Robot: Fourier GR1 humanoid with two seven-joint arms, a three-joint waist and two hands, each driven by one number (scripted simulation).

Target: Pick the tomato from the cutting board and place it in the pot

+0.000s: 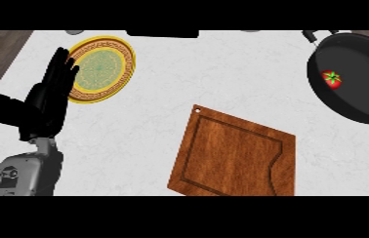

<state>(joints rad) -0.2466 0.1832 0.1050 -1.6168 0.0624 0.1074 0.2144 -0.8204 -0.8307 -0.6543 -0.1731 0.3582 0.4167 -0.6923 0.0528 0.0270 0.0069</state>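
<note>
A red tomato (332, 79) with a green stem lies inside the black pot (344, 100) at the right edge of the head view. The wooden cutting board (234, 156) sits in the lower middle of the counter with nothing on it. My left hand (49, 99) stands at the left side, fingers straight and pointing up, holding nothing, beside the yellow plate. My right hand does not show.
A yellow plate (103, 69) with a green patterned centre lies at the upper left, touching the left hand's fingertips in the view. A dark object (162, 33) sits along the counter's back edge. A dark wooden strip (10, 44) borders the counter's far left.
</note>
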